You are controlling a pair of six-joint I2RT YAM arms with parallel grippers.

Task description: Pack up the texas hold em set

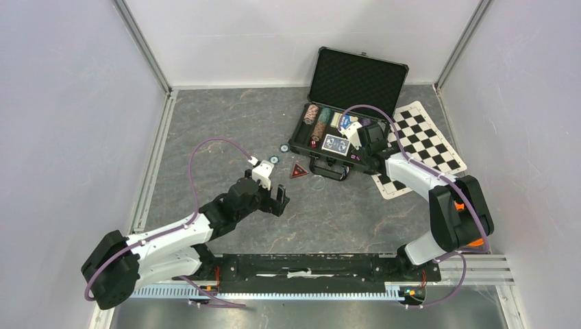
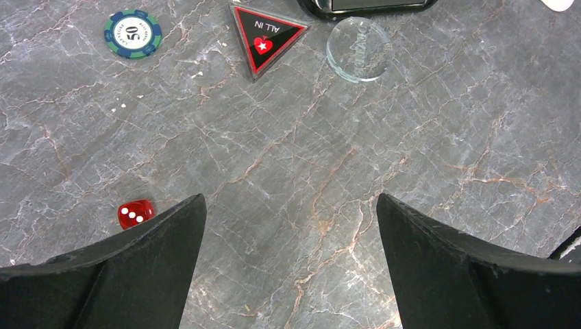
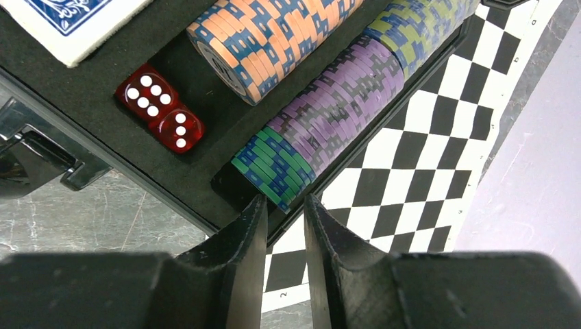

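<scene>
The black case (image 1: 327, 162) lies open at the back right, its foam lid (image 1: 357, 81) upright. Inside are rows of striped chips (image 3: 268, 42), purple and green chips (image 3: 322, 123), a blue card deck (image 3: 65, 19) and two red dice (image 3: 159, 110). My right gripper (image 3: 286, 200) hovers at the case's near right corner, just past the green chips. Its jaws stand a narrow gap apart with nothing between them. My left gripper (image 2: 290, 199) is wide open above bare table. A red die (image 2: 135, 213) lies just left of its left finger. A "50" chip (image 2: 133, 33) and the red triangular marker (image 2: 266, 38) lie ahead.
A clear round disc (image 2: 359, 58) lies right of the marker, near the case's front edge (image 2: 370, 5). Another loose chip (image 1: 283, 147) sits left of the case. The checkered mat (image 1: 425, 140) lies under and right of the case. Walls close in the table on three sides.
</scene>
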